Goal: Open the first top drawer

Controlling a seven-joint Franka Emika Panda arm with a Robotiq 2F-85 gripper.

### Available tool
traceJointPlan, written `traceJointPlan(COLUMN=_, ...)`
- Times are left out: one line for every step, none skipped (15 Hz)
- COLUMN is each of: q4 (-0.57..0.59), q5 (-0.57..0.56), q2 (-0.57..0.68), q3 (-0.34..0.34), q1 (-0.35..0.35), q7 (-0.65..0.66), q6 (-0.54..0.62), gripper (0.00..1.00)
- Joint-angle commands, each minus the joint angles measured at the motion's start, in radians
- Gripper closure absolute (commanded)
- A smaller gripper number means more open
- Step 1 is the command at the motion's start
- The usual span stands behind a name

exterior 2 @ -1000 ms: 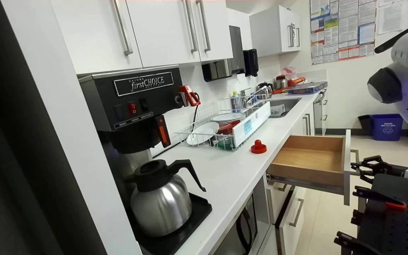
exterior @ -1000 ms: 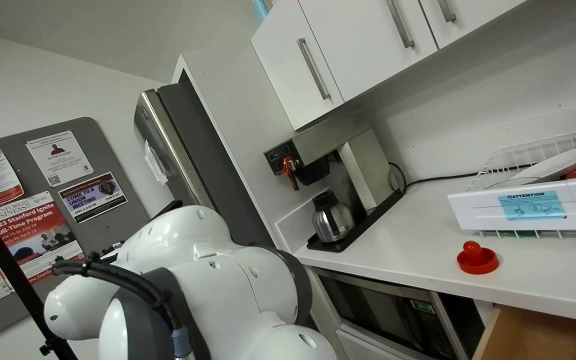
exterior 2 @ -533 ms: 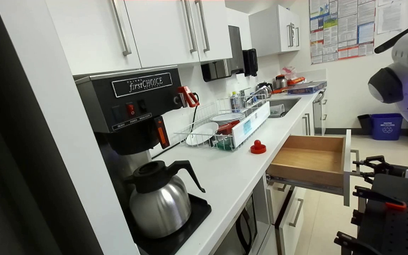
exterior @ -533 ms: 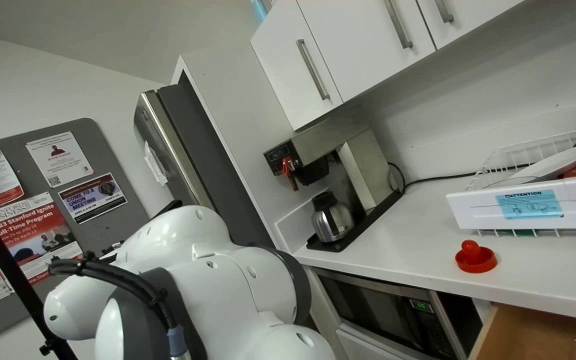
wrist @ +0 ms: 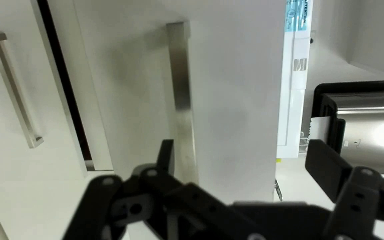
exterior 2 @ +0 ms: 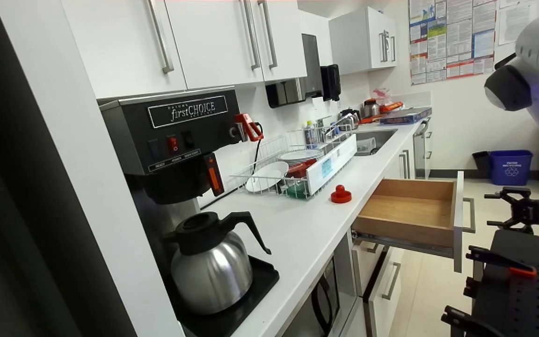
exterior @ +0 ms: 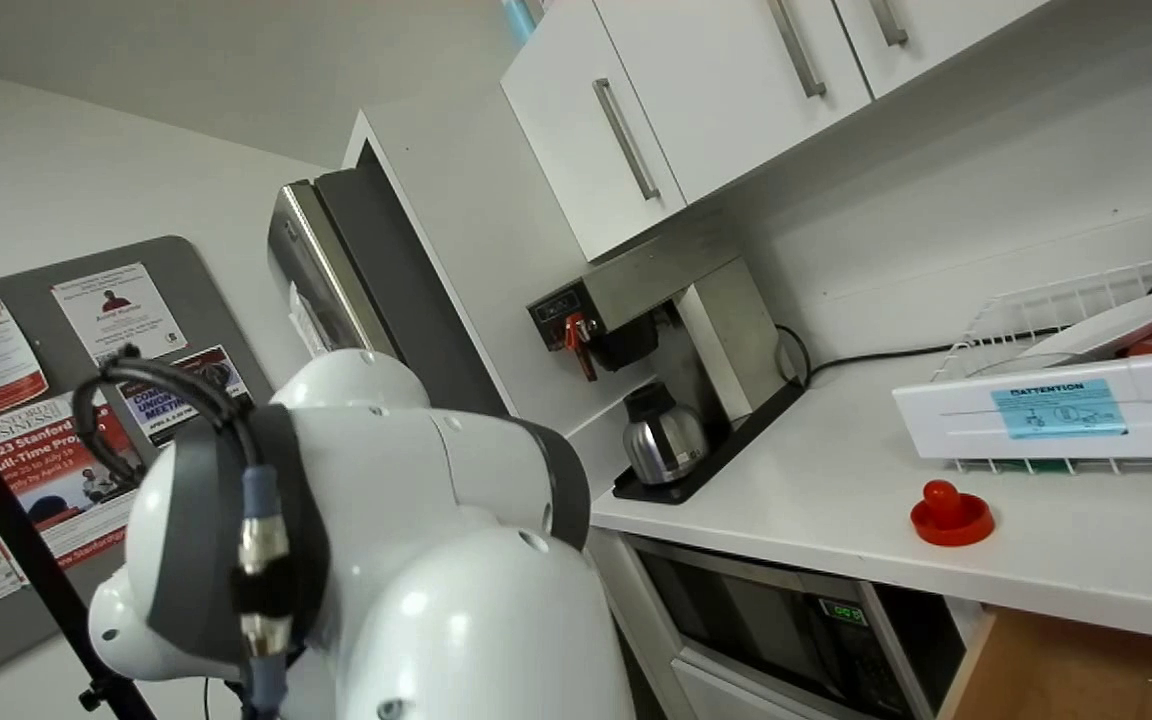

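Note:
The top drawer (exterior 2: 405, 232) stands pulled well out from under the counter, its wooden inside showing in both exterior views. Its metal handle (exterior 2: 473, 215) sits on the outer face of the white front. My gripper (exterior 2: 490, 209) is apart from that handle, a short way out from it and facing the front. Both jaws are spread wide with nothing between them. In the wrist view the drawer front (wrist: 235, 100) and handle (wrist: 179, 66) lie beyond the open gripper (wrist: 240, 151), the handle nearer the left finger (wrist: 167, 155). The arm hides nothing of the drawer.
A black perforated board (exterior 2: 527, 290) with clips lies just below my gripper. A lower drawer handle (wrist: 15, 90) shows beside the top one. On the counter (exterior 2: 288, 224) are a red knobbed puck (exterior 2: 341, 194), a dish rack (exterior 2: 328, 168) and a coffee pot (exterior 2: 213, 276).
My gripper was at the handle with its jaws together; it has opened and backed away from the drawer. The arm has shifted with it. The drawer has stayed out.

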Motion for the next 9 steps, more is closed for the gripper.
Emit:
traceJointPlan(q4=-0.237, q5=-0.049, q2=-0.212, q3=-0.086, q1=0.107, q7=-0.084, q6=0.115, gripper=0.00)
traceJointPlan(q4=-0.284, q5=-0.055, q2=-0.260, q3=-0.116, q1=0.141, q7=-0.095, q6=0.148, gripper=0.00)
traceJointPlan(q4=-0.329, q5=-0.056, q2=-0.307, q3=-0.144, q1=0.178, q7=-0.104, q6=0.188, gripper=0.00)
traceJointPlan(q4=-0.375, q5=-0.061, q2=-0.356, q3=-0.176, q1=0.220, q7=-0.108, q6=0.227, gripper=0.00)
traceJointPlan(q4=-0.422, q5=-0.065, q2=-0.405, q3=-0.208, q1=0.273, q7=-0.119, q6=0.276, gripper=0.00)
traceJointPlan(q4=-0.461, q5=-0.069, q2=-0.451, q3=-0.238, q1=0.326, q7=-0.122, q6=0.324, gripper=0.00)
traceJointPlan(q4=-0.499, q5=-0.074, q2=-0.496, q3=-0.268, q1=0.387, q7=-0.133, q6=0.380, gripper=0.00)
traceJointPlan(q4=-0.532, q5=-0.078, q2=-0.543, q3=-0.299, q1=0.450, q7=-0.134, q6=0.440, gripper=0.00)
traceJointPlan(q4=-0.557, q5=-0.087, q2=-0.587, q3=-0.330, q1=0.514, q7=-0.128, q6=0.498, gripper=0.00)
